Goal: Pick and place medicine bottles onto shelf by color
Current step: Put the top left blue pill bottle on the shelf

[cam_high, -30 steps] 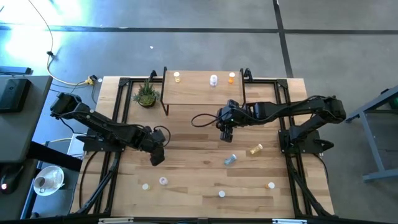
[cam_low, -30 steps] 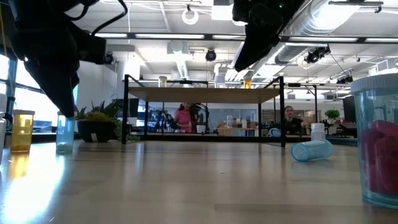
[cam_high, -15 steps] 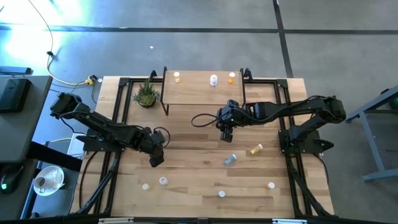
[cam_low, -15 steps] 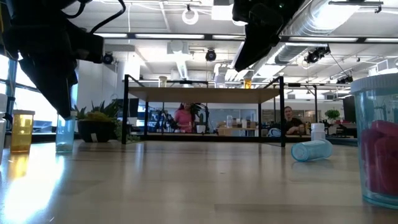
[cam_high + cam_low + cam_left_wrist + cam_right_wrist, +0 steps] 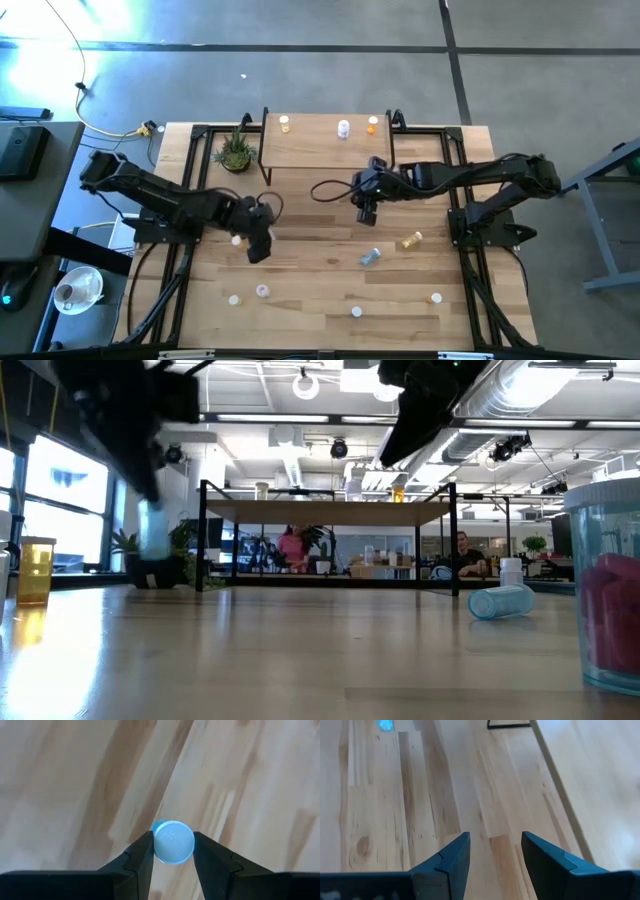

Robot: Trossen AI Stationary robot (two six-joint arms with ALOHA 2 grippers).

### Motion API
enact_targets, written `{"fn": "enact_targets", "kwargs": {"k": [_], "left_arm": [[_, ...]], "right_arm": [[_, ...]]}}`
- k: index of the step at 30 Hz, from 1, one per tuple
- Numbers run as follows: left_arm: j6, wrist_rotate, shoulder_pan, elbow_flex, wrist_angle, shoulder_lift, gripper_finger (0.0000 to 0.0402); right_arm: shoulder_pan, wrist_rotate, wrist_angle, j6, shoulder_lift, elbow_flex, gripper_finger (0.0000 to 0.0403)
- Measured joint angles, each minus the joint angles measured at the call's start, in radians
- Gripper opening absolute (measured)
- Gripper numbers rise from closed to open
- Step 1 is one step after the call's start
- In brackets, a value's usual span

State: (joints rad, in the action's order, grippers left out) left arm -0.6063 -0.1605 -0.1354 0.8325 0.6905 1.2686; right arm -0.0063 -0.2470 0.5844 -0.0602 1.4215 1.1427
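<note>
Blue bottle is pinched between the left pincer's fingers, white cap facing the wrist cam, lifted clear of the counter. Grip looks to be on or just under the cap, so only a narrow hold.

Shelf sits well beyond the left pincer, toward the far edge of the counter. Three bottles stand along its back edge: yellow, white, orange. No blue one up there that I can see, so where this one goes is a judgement call.

Right pincer hangs empty, fingers parted, just in front of the shelf's near edge. It sits between the left pincer and the shelf's right half.

Loose stock below and around the pincers: a blue bottle on its side, a yellow one tipped beside it, and several upright near the front edge.

Risks:
- narrow grip, so the bottle could pivot or slip on a fast swing
- shelf's black frame is in the approach path; coming in low clips it
- potted plant stands just off the shelf's left end
- arms could cross if the left goes for the right half
- setting down too close topples the bottles standing there
</note>
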Motion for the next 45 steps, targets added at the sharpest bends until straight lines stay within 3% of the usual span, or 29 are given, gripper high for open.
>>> {"fn": "enact_targets", "kwargs": {"k": [13,24,35,45], "left_arm": [[0.423,0.0,0.344,0.314,0.016,0.0,0.0117],[0.578,0.009,0.626,0.483,0.017,0.003,0.0117],[0.65,0.084,0.781,0.677,0.055,0.158,0.0117],[0.635,0.131,0.806,0.879,0.198,0.38,0.0117]], "right_arm": [[0.0,-0.06,0.038,0.016,-0.131,0.0,0.0169],[0.0,-0.079,0.063,0.016,-0.148,0.0,0.0169],[0.0,-0.08,0.062,0.009,-0.148,0.0,0.0169],[0.0,-0.08,0.07,0.008,-0.148,0.0,0.0169]]}}
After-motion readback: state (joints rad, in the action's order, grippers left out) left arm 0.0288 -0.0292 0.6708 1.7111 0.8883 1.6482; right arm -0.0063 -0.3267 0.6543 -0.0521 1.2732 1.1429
